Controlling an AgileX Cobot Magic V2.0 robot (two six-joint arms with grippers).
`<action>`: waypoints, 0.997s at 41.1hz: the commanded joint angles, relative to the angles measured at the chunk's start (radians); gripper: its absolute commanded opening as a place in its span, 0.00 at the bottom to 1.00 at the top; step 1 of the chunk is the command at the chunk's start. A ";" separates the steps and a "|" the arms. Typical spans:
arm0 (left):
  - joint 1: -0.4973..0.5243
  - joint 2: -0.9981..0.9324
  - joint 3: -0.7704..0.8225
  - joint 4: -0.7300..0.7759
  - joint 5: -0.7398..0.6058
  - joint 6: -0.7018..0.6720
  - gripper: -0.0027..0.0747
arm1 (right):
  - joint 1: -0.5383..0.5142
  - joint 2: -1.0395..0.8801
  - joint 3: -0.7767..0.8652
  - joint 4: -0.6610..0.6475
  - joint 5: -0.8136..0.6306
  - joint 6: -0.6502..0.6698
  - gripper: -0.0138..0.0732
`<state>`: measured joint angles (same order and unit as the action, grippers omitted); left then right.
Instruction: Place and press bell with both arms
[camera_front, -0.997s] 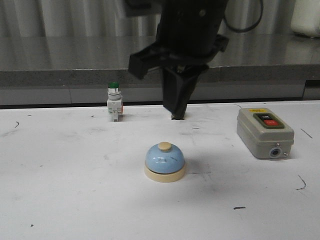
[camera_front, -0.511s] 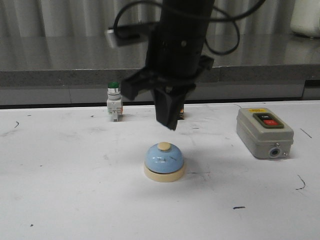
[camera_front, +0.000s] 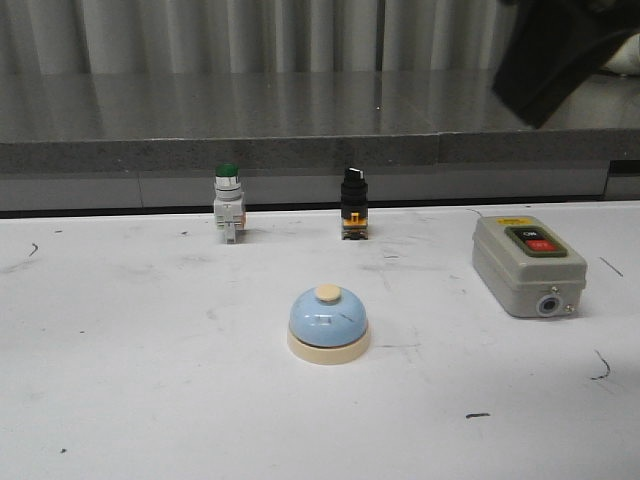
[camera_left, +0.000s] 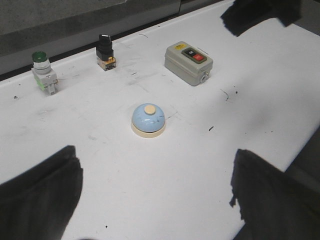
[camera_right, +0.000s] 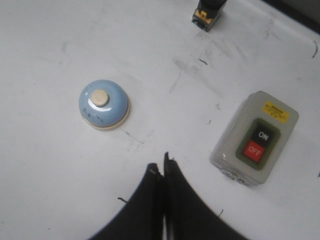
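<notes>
Fingers (camera_right: 163, 172) of the right arm are pressed together, holding nothing; left fingers (camera_left: 55, 180) spread wide, empty, high up on the near side of the bell (camera_front: 328, 323) on the bench (camera_front: 120, 400).

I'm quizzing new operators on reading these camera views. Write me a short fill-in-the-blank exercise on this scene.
1. The bell has a pale ____ dome.
2. The right gripper has its fingers ____.
3. The switch box has a red button marked ____.
4. In the front view, the push button with the ____ cap stands left of the black selector switch.

Missing words: blue; shut; OFF; green
</notes>
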<state>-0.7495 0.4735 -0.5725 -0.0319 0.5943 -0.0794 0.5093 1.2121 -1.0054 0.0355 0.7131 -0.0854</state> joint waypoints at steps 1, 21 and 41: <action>-0.001 0.006 -0.028 -0.009 -0.075 -0.011 0.79 | -0.008 -0.189 0.075 0.009 -0.114 0.007 0.08; -0.001 0.006 -0.028 -0.009 -0.123 -0.011 0.79 | -0.009 -0.864 0.419 -0.006 -0.118 0.014 0.08; -0.001 0.006 -0.028 -0.011 -0.117 -0.011 0.01 | -0.009 -0.873 0.433 -0.006 -0.114 0.014 0.08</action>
<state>-0.7495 0.4735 -0.5725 -0.0332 0.5564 -0.0809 0.5077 0.3328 -0.5465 0.0344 0.6725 -0.0731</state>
